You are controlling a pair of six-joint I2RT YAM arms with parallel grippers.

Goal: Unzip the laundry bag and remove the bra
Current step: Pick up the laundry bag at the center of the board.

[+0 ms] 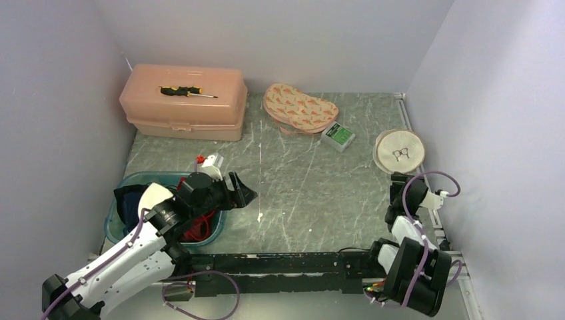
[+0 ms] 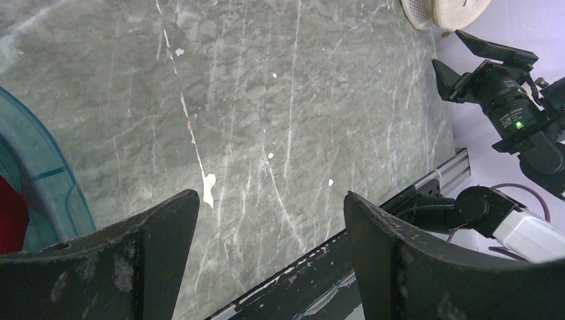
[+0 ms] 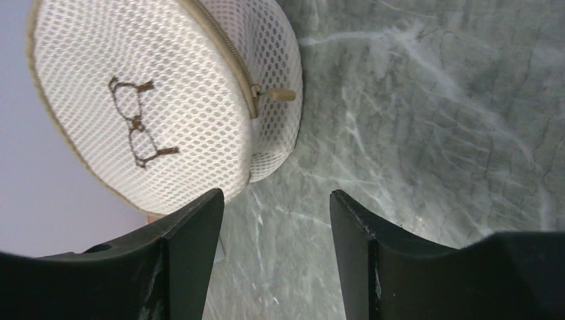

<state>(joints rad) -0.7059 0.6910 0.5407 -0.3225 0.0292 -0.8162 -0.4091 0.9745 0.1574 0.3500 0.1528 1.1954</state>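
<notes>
Nearest me, the left gripper (image 1: 248, 193) hangs over the right-hand rim of the teal bin (image 1: 143, 175). Its fingers are spread wide, with nothing between them but bare table (image 1: 300, 187). The right gripper (image 3: 276, 197) on the near right is parted less widely and also empty. It points at the laundry bag (image 3: 166, 100).

The bra (image 1: 196, 228) is, as I read it, the red heap lying in the bin under the left arm. My left wrist camera catches only a sliver of red at its left edge.

I judge it light, limp and quick to slump, and the thin straps would likely snag or slide through the pads. I'd take it by the bunched middle of the fabric, not by a strap.

Further off on the right lies the round white mesh bag, drum-shaped, with no red showing through its weave. The zip pull (image 3: 281, 95) sticks out at the side facing my fingers. I cannot tell whether the zip is run open.

At the far end stand a pink toolbox (image 1: 183, 103) with a screwdriver (image 1: 186, 91) on it, and a patterned pouch (image 1: 300, 109).
</notes>
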